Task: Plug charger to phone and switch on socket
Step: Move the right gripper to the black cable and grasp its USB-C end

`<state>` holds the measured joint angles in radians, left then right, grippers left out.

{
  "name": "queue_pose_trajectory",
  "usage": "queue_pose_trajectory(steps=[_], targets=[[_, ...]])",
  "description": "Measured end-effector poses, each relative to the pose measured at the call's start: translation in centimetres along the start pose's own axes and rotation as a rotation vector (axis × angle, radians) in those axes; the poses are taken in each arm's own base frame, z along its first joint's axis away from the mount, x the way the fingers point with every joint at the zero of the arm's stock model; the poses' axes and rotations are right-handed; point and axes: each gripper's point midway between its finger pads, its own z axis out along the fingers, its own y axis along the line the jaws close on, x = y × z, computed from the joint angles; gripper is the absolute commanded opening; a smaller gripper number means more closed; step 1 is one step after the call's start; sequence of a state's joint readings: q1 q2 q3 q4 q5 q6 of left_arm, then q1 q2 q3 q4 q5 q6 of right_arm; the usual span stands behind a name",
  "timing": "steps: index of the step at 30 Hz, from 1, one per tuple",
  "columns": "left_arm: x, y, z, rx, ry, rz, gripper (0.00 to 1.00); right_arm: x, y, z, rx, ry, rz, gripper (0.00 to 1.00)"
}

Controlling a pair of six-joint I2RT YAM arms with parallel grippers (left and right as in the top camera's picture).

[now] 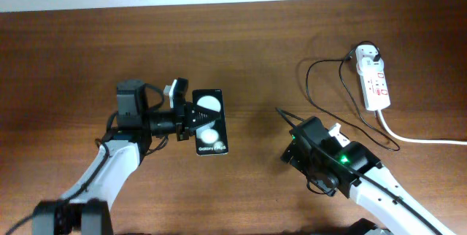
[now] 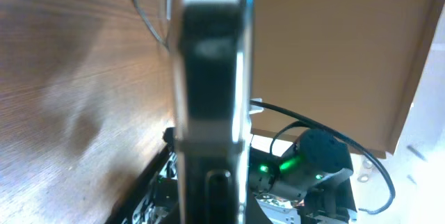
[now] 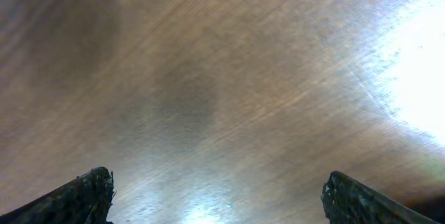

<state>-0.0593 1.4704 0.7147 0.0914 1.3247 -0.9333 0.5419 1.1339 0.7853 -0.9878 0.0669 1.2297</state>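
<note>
My left gripper (image 1: pixel 194 118) is shut on the left edge of the black phone (image 1: pixel 213 139), whose face shows two white circles. In the left wrist view the phone (image 2: pixel 208 57) fills the middle, seen edge-on between my jaws. The thin black charger cable (image 1: pixel 309 89) runs from the white plug adapter (image 1: pixel 367 54) in the white power strip (image 1: pixel 378 87). My right gripper (image 1: pixel 293 146) is open and empty over bare wood.
The strip's thick white cord (image 1: pixel 419 139) runs off the right edge. The black cable loops across the table between the strip and my right arm. The right arm (image 2: pixel 313 161) with green lights shows behind the phone in the left wrist view.
</note>
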Motion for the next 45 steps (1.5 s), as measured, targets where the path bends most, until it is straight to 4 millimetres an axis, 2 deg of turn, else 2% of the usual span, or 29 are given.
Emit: queue_pose_trajectory(steps=[1, 2, 5, 14, 16, 18, 20, 22, 24, 26, 30, 31, 32, 34, 35, 37, 39, 42, 45], targets=[[-0.3, 1.5, 0.3, -0.010, 0.008, -0.051, 0.00, 0.0, -0.1, 0.2, 0.011, 0.003, -0.001, 0.99], [-0.4, 2.0, 0.4, -0.014, 0.011, -0.065, 0.00, 0.1, -0.2, 0.4, 0.020, 0.006, -0.002, 0.99], [-0.2, 2.2, 0.4, -0.017, 0.018, -0.083, 0.00, 0.2, -0.4, 0.9, 0.050, 0.017, -0.004, 0.99], [0.2, 2.7, 0.4, -0.027, 0.026, -0.132, 0.00, 0.0, 0.2, 1.0, 0.029, 0.009, -0.003, 0.99], [0.3, 2.6, 0.4, -0.024, 0.030, -0.132, 0.00, -0.7, 1.1, 1.1, -0.008, -0.023, -0.022, 0.99], [0.4, 2.5, 0.4, -0.020, 0.034, -0.132, 0.00, -1.2, 2.2, 0.8, -0.041, -0.046, -0.131, 0.99], [0.4, 2.5, 0.4, -0.020, 0.034, -0.132, 0.00, -2.0, 4.0, -0.8, -0.090, -0.076, -0.197, 0.99], [0.4, 2.6, 0.4, -0.019, 0.037, -0.139, 0.00, -3.2, 6.5, -3.5, -0.158, -0.122, -0.224, 0.99], [0.7, 2.7, 0.4, -0.021, 0.044, -0.165, 0.00, -4.0, 6.9, -4.8, -0.130, -0.134, -0.247, 0.99], [0.7, 2.7, 0.4, -0.021, 0.045, -0.166, 0.00, -5.6, 6.4, -4.9, -0.046, -0.117, -0.224, 0.99], [0.7, 2.7, 0.4, -0.019, 0.047, -0.167, 0.00, -9.0, 7.4, -4.4, 0.026, -0.102, -0.193, 0.99], [0.8, 2.6, 0.4, -0.019, 0.048, -0.167, 0.00, -10.4, 8.3, -4.7, 0.023, -0.112, -0.182, 0.99], [0.7, 2.7, 0.4, -0.019, 0.047, -0.167, 0.00, -10.7, 8.4, -4.8, 0.029, -0.111, -0.183, 0.99], [0.8, 2.6, 0.4, -0.017, 0.050, -0.167, 0.00, -12.6, 10.3, -5.3, 0.018, -0.125, -0.176, 0.99], [0.8, 2.6, 0.4, -0.017, 0.051, -0.168, 0.00, -13.2, 10.6, -5.4, 0.029, -0.119, -0.182, 0.99], [0.8, 2.6, 0.4, -0.017, 0.050, -0.167, 0.00, -16.1, 12.6, -5.9, 0.022, -0.135, -0.175, 0.99], [0.8, 2.6, 0.4, -0.017, 0.050, -0.168, 0.00, -18.0, 13.8, -6.3, 0.005, -0.163, -0.159, 0.99], [0.8, 2.6, 0.4, -0.017, 0.050, -0.167, 0.00, -18.6, 13.7, -6.3, 0.010, -0.169, -0.165, 0.99], [0.8, 2.6, 0.4, -0.017, 0.050, -0.167, 0.00, -18.0, 12.8, -6.3, 0.043, -0.141, -0.168, 0.98]])
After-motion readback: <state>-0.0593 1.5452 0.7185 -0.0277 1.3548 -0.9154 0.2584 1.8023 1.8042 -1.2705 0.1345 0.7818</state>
